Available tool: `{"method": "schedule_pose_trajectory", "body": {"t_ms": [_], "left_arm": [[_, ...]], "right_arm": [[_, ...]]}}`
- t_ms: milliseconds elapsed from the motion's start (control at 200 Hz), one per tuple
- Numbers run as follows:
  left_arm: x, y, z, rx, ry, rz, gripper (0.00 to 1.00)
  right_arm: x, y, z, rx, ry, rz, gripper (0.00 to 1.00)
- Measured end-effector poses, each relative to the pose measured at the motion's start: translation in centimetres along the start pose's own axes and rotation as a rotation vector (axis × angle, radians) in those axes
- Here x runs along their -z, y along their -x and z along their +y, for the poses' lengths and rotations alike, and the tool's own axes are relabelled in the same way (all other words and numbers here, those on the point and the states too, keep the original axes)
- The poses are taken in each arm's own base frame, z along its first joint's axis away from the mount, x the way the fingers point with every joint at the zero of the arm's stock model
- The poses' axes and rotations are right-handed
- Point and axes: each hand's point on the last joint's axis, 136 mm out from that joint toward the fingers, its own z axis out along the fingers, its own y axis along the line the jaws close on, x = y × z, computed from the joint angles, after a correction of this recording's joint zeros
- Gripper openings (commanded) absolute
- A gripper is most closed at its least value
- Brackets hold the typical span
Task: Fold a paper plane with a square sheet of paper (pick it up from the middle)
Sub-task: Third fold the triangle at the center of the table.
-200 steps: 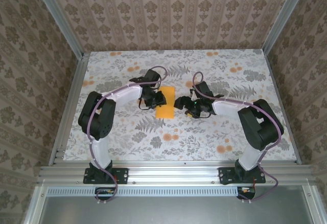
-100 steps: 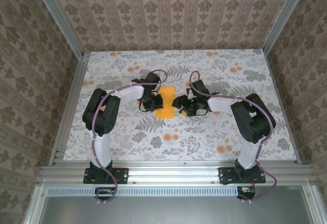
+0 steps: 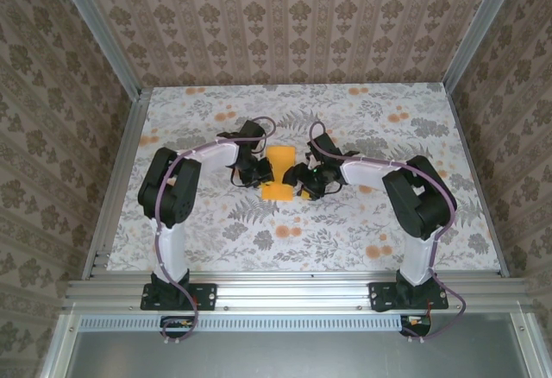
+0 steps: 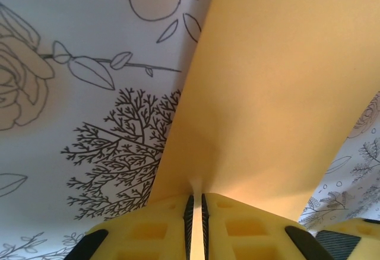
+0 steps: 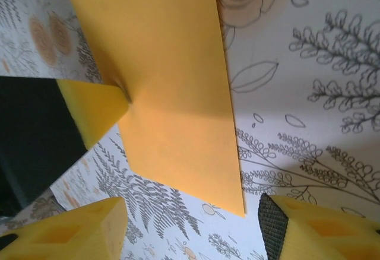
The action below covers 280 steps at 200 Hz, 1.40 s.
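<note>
Now the thin orange-yellow paper sheet [image 3: 279, 160] is clamped at its edge by the left gripper [image 3: 259, 173]; the right gripper [image 3: 297, 181], jaws apart, has been advanced alongside for creasing.

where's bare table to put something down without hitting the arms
Free: the far strip of table along the back wall, and the near strip along the front rail. Crowded: the centre, where the left fingers and right fingers meet at the orange paper.

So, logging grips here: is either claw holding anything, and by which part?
The left claw pinches the square sheet of paper midway along one edge; the right claw is open, holding nothing.
</note>
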Motion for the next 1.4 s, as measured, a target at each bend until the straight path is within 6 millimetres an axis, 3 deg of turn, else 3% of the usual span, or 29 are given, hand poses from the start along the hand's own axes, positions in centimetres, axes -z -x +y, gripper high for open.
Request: {"method": "schedule_pose_trajectory", "body": {"t_ms": [195,1140,1400], "left_arm": [[0.0,0.0,0.0,0.029,-0.022,0.010,0.16],[-0.2,-0.2,0.2,0.064,-0.054,0.025,0.15],[0.1,-1.2,0.5,0.094,-0.064,0.018,0.15]], "right_arm": [[-0.5,-1.2,-0.7,-0.015,-0.051,0.044,0.63],[-1.4,-1.1,0.2,-0.047,-0.048,0.070,0.62],[-1.7,-0.7,1.9,0.012,0.017,0.053,0.62]]}}
